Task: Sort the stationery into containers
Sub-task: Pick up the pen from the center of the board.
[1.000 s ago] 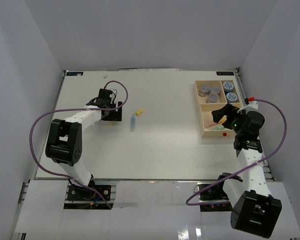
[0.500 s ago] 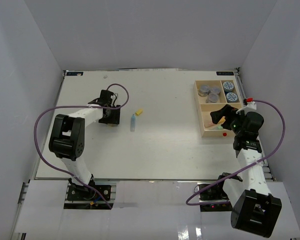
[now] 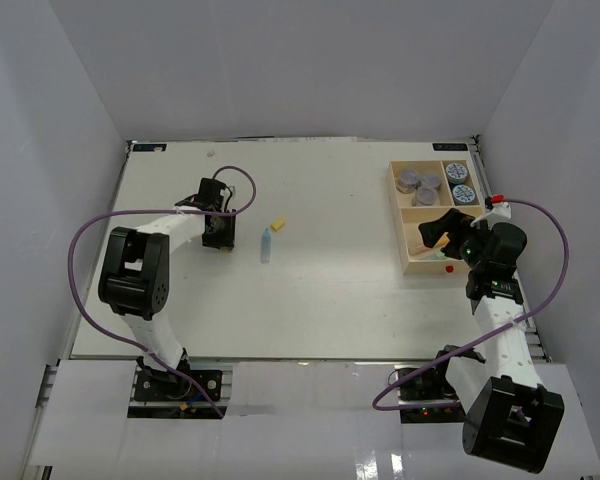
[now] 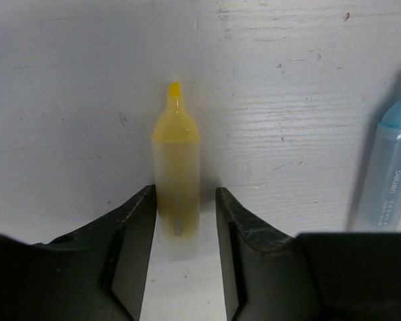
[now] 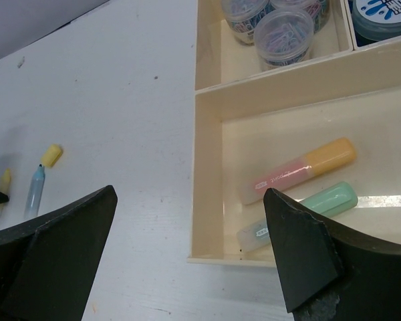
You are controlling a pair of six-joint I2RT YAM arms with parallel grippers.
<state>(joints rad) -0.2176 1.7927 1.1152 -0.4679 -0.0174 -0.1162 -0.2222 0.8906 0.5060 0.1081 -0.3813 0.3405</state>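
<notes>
Black left gripper point(image 4: 184, 227) straddled the capless yellow highlighter point(image 4: 176, 167), jaws flanking its barrel without visibly pinching it, long axis running toward twelve o'clock on the white table point(image 4: 287, 100). At two o'clock lay a pale blue marker point(image 4: 387, 174), clear of the lift. Farther off, the wide-spread right gripper point(image 5: 187, 247) hovered over the light wooden tray point(image 5: 207, 180), whose large compartment held a pink-orange marker point(image 5: 301, 170) and a green one point(image 5: 301, 214).

Bright, even white light fills all three views, with only soft, short shadows. On the white painted table point(image 3: 320, 290) nothing is blown out; its glossy near edge mirrors the lamps faintly. The left wrist view is soft on the yellow uncapped marker point(image 4: 176, 160), its black fingers point(image 4: 130, 241) slightly soft. A glare strip lies in the light wooden tray point(image 5: 210, 200).
</notes>
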